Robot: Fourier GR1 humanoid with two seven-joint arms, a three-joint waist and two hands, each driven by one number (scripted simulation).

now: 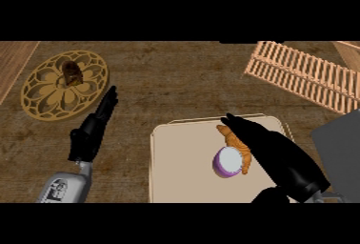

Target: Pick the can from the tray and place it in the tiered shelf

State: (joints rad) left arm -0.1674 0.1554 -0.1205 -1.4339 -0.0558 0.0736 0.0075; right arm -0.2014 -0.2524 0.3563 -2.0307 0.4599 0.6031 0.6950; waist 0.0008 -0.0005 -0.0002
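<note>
A purple can (228, 162) with a white top stands on the beige tray (179, 162). A croissant (236, 143) lies against the can's far right side. My right hand (271, 152) reaches over the tray from the lower right, fingers straight, just right of the can and partly covering the croissant. It holds nothing. The slatted wooden tiered shelf (302, 74) sits at the upper right. My left hand (95, 128) rests open left of the tray, fingers pointing away.
A round carved wooden trivet (49, 93) with a small brown object (72, 74) on it lies at the upper left. A grey block (341, 143) shows at the right edge. The counter is dark wood.
</note>
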